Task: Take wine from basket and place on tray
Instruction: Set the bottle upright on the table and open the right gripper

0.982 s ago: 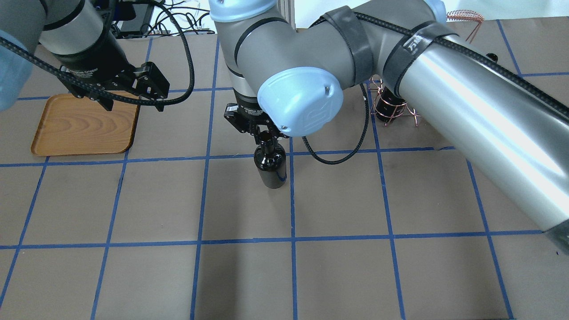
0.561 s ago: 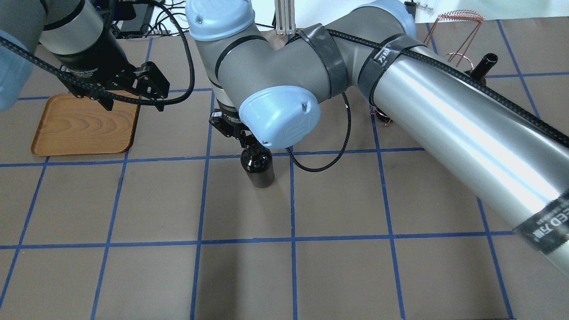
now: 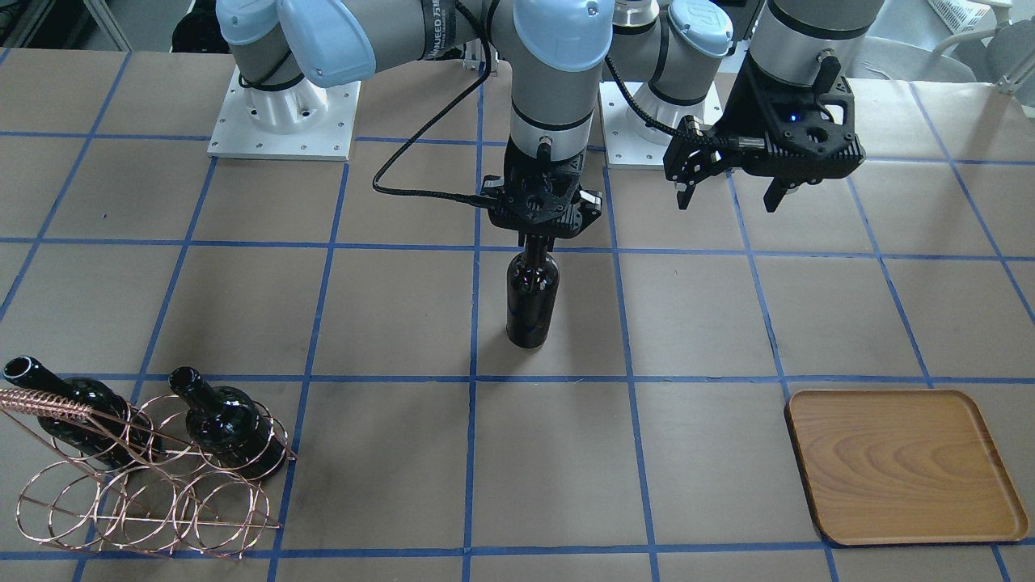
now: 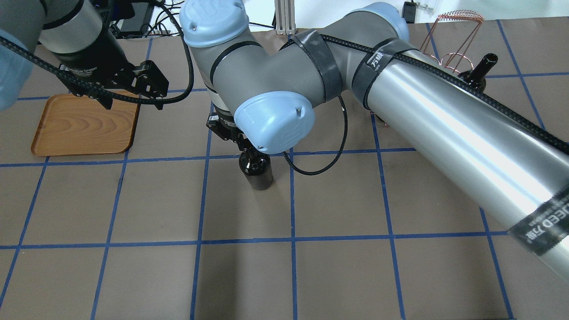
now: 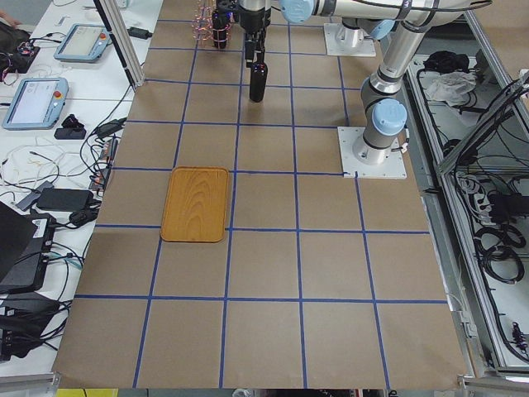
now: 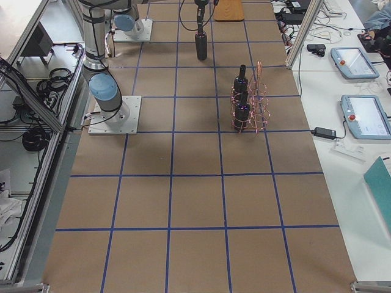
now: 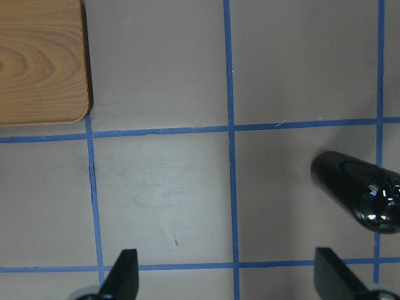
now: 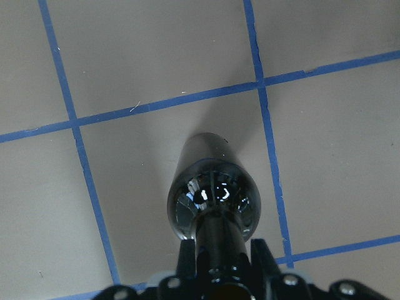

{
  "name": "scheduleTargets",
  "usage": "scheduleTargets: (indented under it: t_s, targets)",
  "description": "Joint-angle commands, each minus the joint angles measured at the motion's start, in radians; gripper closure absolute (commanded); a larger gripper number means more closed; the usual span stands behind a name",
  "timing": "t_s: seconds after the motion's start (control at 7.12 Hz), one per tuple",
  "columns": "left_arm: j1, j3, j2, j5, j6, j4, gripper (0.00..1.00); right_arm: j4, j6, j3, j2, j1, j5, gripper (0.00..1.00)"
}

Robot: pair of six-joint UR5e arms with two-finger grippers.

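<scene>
Wine (image 4: 258, 172) farther left; "UNEED" arm strap (image 4: 540, 227).

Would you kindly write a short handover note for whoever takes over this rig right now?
Right pincer: shut on the neck of one wine bottle, which is upright in mid-workspace. I cannot tell whether its base is set down.
Left pincer: open and empty, hovering near the tray.
Tray: nothing on it.
Basket: holds two other bottles.
Done: one bottle is out of the basket.
Left: release it here, then get it onto the tray.
</scene>
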Motion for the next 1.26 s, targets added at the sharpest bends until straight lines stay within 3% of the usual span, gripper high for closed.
scheduleTargets:
  t_s: [0.0, 0.42, 0.84, 1.12]
  targets:
    - [0.001, 0.002, -0.003, 0.001, 0.000, 0.004, 0.00, 0.001, -0.004, 0.000, -0.001, 0.002, -0.005, 0.08]
    - [0.002, 0.008, -0.004, 0.006, 0.000, -0.007, 0.00, 0.049, -0.080, 0.003, -0.079, -0.046, -0.014, 0.03]
    - [-0.016, -0.009, -0.007, -0.001, -0.029, 0.004, 0.00, 0.206, -0.360, 0.005, -0.191, -0.262, -0.015, 0.03]
    - [-0.121, -0.009, -0.024, -0.022, -0.130, 0.021, 0.00, 0.301, -0.657, 0.005, -0.277, -0.471, -0.008, 0.01]
